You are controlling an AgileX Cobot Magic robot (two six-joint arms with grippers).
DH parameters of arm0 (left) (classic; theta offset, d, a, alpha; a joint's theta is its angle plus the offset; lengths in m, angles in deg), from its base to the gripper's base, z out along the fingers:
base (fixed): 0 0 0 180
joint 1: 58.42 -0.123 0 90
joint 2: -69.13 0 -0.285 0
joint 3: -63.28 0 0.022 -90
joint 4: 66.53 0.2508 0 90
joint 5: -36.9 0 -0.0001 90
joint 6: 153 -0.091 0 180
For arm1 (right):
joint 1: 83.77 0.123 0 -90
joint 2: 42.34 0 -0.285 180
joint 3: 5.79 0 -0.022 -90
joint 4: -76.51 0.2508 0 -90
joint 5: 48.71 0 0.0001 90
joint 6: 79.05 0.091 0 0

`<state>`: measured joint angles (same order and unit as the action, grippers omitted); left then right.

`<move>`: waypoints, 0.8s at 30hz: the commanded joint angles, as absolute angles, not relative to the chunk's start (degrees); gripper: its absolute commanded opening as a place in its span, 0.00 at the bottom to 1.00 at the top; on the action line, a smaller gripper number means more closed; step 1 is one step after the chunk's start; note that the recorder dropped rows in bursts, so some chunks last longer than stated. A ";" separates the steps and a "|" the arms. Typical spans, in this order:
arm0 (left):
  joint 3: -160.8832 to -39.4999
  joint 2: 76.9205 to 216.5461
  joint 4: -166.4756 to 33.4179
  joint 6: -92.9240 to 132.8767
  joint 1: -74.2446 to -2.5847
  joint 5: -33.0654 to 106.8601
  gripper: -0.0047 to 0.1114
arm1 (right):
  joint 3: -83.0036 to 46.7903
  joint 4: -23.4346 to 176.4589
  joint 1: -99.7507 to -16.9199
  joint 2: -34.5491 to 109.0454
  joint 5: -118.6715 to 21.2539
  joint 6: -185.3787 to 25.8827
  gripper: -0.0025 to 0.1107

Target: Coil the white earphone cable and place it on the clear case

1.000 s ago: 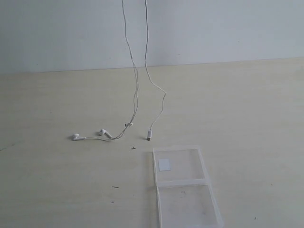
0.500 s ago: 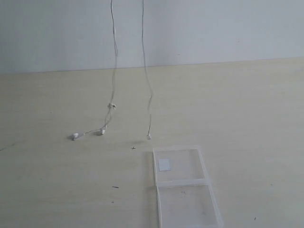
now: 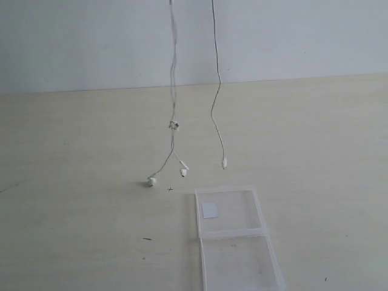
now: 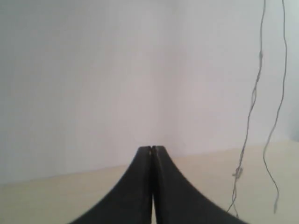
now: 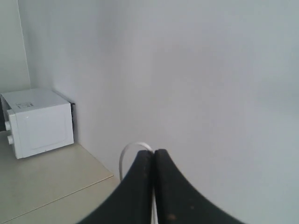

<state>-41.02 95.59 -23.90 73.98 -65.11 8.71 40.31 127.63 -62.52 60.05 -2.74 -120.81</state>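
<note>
The white earphone cable hangs in two strands from above the exterior view. Its inline piece is in the air, one earbud touches the table and the other earbud dangles just beside it. The plug hangs a little above the table. The clear case lies open and flat near the front, with a white sticker on its far panel. My right gripper is shut on a loop of the cable. My left gripper is shut on nothing, with the cable hanging off to its side.
A white microwave stands on a surface by the wall in the right wrist view. Small dark specks mark the pale wooden table. A plain white wall rises behind the table.
The hanging cable has swung to the right and risen. Both earbuds moved right toward the case, and the plug lifted off the table.
</note>
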 commanded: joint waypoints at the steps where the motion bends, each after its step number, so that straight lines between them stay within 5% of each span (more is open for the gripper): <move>1: -46.61 106.96 -15.91 79.09 -65.20 4.36 0.04 | 44.35 128.43 -62.40 59.43 -1.42 -120.51 0.02; 12: -57.31 133.91 -6.10 81.41 -65.20 -16.17 0.08 | 46.07 128.43 -62.40 60.06 8.04 -114.29 0.02; 21: -61.33 147.78 -4.51 82.94 -65.08 -25.99 0.56 | 46.07 130.56 -62.40 60.20 2.87 -113.34 0.02; 24: -62.34 149.22 -5.06 83.09 -65.08 -26.87 0.61 | 46.07 132.18 -62.40 60.20 0.61 -112.59 0.02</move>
